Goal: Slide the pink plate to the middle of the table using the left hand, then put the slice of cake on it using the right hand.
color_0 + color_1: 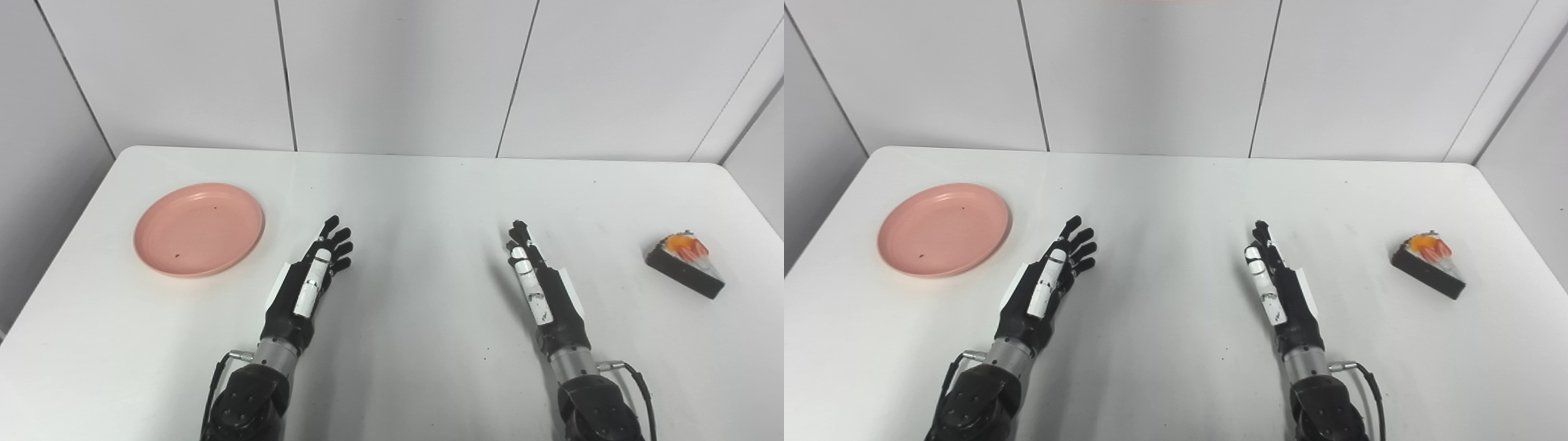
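Plate, left eye view: we see the pink plate (199, 229) far left on the worktop (416, 202), left hand (311, 275) empty, fingers spread (beside it, not touching) | right eye view: slice of cake (1428, 264) far right, right hand (1279, 288) empty, fingers straight.

Pink plate (199, 229); dark cake slice (685, 264), orange topping; white table (416, 202).

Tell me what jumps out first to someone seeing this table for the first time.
The pink plate stands out most, lying empty on the table's left side. Opposite it, near the right edge, sits the slice of cake, dark with orange and red topping. Between them the left hand and the right hand are held open over the middle, touching neither.
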`<action>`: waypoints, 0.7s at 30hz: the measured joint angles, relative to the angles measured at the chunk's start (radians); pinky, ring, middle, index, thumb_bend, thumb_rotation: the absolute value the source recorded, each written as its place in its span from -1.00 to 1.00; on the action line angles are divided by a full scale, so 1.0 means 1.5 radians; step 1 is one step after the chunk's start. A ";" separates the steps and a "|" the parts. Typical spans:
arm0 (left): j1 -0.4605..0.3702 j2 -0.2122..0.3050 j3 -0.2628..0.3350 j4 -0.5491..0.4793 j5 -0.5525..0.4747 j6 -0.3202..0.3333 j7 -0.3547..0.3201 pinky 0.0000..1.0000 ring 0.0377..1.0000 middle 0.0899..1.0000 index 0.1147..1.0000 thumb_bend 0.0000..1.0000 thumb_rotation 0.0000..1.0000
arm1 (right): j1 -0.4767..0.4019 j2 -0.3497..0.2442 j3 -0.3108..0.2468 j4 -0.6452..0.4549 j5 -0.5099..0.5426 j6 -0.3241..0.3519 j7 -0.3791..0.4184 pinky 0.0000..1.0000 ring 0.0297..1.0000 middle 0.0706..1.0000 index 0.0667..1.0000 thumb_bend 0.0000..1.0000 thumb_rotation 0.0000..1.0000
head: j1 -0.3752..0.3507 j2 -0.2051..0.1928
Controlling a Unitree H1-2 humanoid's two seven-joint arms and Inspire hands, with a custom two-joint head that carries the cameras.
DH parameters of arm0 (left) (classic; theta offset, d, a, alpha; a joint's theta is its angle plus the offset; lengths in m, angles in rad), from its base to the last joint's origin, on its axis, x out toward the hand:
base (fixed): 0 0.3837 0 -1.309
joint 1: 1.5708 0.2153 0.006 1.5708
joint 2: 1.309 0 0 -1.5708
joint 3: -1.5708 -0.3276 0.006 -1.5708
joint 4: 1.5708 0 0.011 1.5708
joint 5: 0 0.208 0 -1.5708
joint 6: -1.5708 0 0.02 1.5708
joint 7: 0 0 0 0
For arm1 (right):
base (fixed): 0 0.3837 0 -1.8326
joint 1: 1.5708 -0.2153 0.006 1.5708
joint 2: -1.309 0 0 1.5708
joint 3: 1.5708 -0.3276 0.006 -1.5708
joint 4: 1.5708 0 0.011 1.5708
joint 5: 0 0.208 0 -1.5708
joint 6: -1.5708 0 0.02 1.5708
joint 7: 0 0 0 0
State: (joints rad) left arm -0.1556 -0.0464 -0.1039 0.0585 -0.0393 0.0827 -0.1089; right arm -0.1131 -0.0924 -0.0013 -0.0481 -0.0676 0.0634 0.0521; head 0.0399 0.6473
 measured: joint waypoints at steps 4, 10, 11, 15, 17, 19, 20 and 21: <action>0.000 0.000 0.000 0.001 0.000 0.000 0.000 0.79 0.82 0.85 0.88 -0.22 1.00 | 0.000 0.000 0.000 0.001 0.000 -0.001 0.000 0.91 0.91 0.93 0.94 -0.53 1.00 | 0.001 -0.001; 0.000 0.000 0.000 0.001 0.000 0.000 0.000 0.79 0.82 0.85 0.87 -0.22 1.00 | -0.001 -0.004 0.000 0.002 0.001 -0.001 0.000 0.91 0.91 0.93 0.94 -0.53 1.00 | 0.001 -0.001; 0.000 0.000 0.000 0.001 0.000 0.000 0.000 0.79 0.82 0.85 0.87 -0.22 1.00 | -0.001 -0.004 0.000 0.003 0.001 -0.001 0.000 0.91 0.91 0.93 0.94 -0.53 1.00 | 0.001 -0.001; 0.000 0.000 0.000 0.001 0.000 0.000 0.000 0.78 0.81 0.84 0.87 -0.22 1.00 | -0.001 -0.004 0.000 0.003 0.001 -0.002 0.000 0.91 0.90 0.93 0.94 -0.54 1.00 | 0.002 -0.001; 0.000 0.000 0.000 0.001 0.000 0.000 0.000 0.79 0.82 0.85 0.88 -0.22 1.00 | -0.001 -0.004 0.000 0.003 0.001 -0.002 0.000 0.91 0.91 0.93 0.94 -0.53 1.00 | 0.002 -0.001; 0.000 0.000 0.000 0.001 0.000 0.000 0.000 0.78 0.82 0.85 0.88 -0.22 1.00 | -0.001 -0.004 0.000 0.003 0.001 -0.002 0.000 0.91 0.91 0.93 0.94 -0.52 1.00 | 0.003 -0.001; 0.000 0.000 0.000 0.001 0.000 -0.001 0.000 0.78 0.82 0.85 0.87 -0.22 1.00 | -0.001 -0.004 0.000 0.003 0.001 -0.002 0.000 0.91 0.91 0.93 0.94 -0.52 1.00 | 0.003 -0.001; 0.000 0.000 -0.001 0.001 0.000 -0.001 0.000 0.78 0.81 0.85 0.87 -0.22 1.00 | -0.001 -0.004 0.000 0.003 0.001 -0.002 0.000 0.91 0.91 0.93 0.94 -0.52 1.00 | 0.006 -0.002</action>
State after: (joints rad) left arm -0.1563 -0.0466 -0.1047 0.0595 -0.0389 0.0817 -0.1089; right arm -0.1145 -0.0981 -0.0011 -0.0435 -0.0657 0.0610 0.0522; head 0.0490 0.6443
